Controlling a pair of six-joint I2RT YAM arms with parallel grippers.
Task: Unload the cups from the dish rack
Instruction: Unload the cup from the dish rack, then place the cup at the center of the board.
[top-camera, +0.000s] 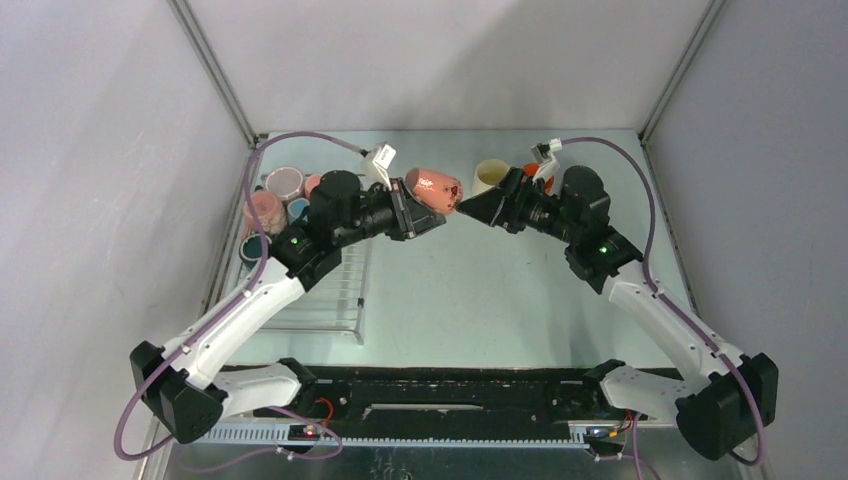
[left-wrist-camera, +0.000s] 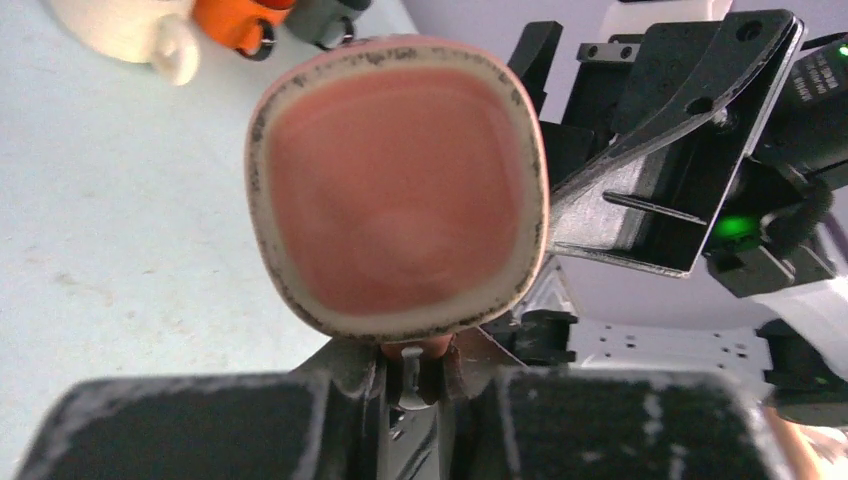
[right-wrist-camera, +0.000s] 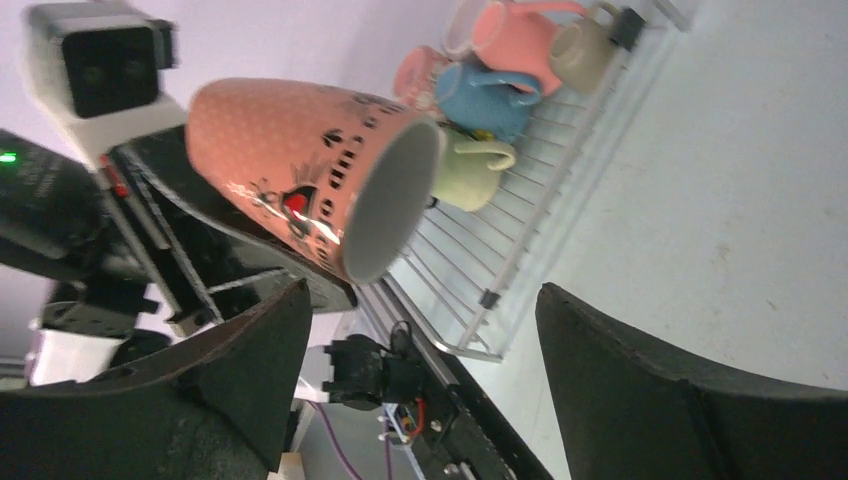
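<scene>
If you start from the overhead view, the left claw (top-camera: 408, 212) is clamped on the speckled pink mug (top-camera: 436, 189). It holds the mug on its side above the bench (top-camera: 480, 290), just above the middle of the frame, mouth pointing right. The right claw (top-camera: 470, 205) faces it from the right with jaws spread and nothing in them, tips just beside the mug's mouth. The dish rack (top-camera: 340, 295) sits at the left of the frame, with a bunch of cups (top-camera: 265, 210) crowded at its far end, upper left. A cream cup (top-camera: 487, 177) and an orange cup (top-camera: 531, 169) stand on the bench outside the rack, right behind the right claw.

Left wrist cam: you look straight at the mug's underside, which fills the centre. The claw pinches a pink bit at its lower edge, and I can't tell if that's handle or wall. The cream and orange cups peek in at the top left.

Right wrist cam: the two black fingers (right-wrist-camera: 640, 390) stand wide apart at the bottom corners, and the mug hangs tilted at upper left, apart from them. The rack runs to the upper right, holding pink, blue, pale green and beige cups.
</scene>
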